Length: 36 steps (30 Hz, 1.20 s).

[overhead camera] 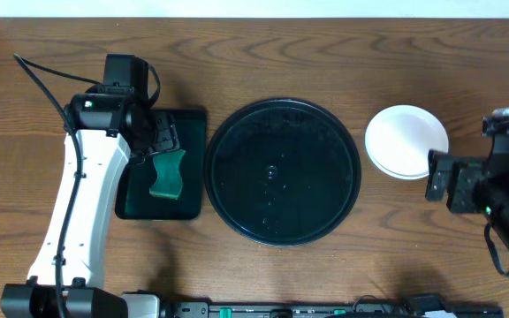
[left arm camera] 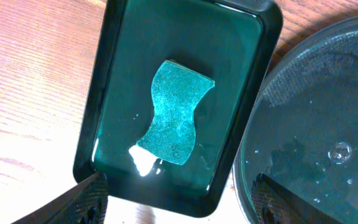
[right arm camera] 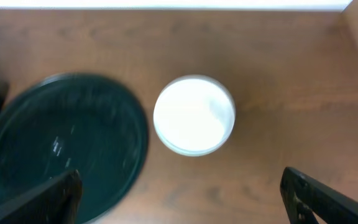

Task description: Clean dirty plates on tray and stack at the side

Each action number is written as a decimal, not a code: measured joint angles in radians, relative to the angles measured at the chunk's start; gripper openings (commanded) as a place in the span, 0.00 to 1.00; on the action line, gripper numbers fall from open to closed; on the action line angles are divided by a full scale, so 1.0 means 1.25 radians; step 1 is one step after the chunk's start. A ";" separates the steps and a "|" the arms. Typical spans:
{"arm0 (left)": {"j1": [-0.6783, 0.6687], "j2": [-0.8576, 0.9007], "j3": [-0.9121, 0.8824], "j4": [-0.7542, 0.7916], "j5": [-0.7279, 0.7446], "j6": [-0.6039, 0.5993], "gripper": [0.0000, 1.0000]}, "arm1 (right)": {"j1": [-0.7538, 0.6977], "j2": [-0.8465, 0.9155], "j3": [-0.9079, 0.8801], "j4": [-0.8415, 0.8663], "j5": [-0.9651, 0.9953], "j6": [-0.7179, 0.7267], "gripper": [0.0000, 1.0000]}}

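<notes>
The round black tray (overhead camera: 282, 170) sits mid-table with no plates on it; it also shows in the left wrist view (left arm camera: 316, 118) and the right wrist view (right arm camera: 61, 140). The white plates (overhead camera: 406, 141) stand stacked on the wood to the tray's right, also in the right wrist view (right arm camera: 194, 116). A teal sponge (overhead camera: 168, 173) lies in the small rectangular tray (overhead camera: 191, 190), seen too in the left wrist view (left arm camera: 176, 113). My left gripper (left arm camera: 179, 202) is open and empty above that small tray's edge. My right gripper (right arm camera: 179, 199) is open and empty, right of the stack.
The small rectangular black tray (left arm camera: 110, 87) sits just left of the round tray, holding a little water. The left arm (overhead camera: 82, 203) stretches along the table's left side. The right arm (overhead camera: 497, 190) is at the right edge. A pale wall runs behind the table.
</notes>
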<state>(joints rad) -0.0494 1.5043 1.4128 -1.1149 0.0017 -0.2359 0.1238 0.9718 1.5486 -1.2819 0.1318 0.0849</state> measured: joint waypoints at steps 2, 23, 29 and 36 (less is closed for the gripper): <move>0.000 0.000 0.000 -0.001 0.000 0.000 0.75 | 0.000 -0.018 -0.056 0.083 0.010 -0.017 0.99; 0.000 0.000 0.000 0.000 0.004 0.000 0.75 | -0.093 -0.622 -1.049 0.905 -0.063 -0.096 0.99; 0.000 0.000 0.000 -0.001 0.003 0.000 0.75 | -0.103 -0.728 -1.192 0.956 -0.136 -0.098 0.99; 0.000 0.000 0.000 -0.001 0.003 0.000 0.75 | -0.113 -0.766 -1.230 0.972 -0.190 -0.103 0.99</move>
<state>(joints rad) -0.0494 1.5043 1.4128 -1.1156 0.0055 -0.2359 -0.0177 0.0147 0.0113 -0.0666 -0.1055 -0.0444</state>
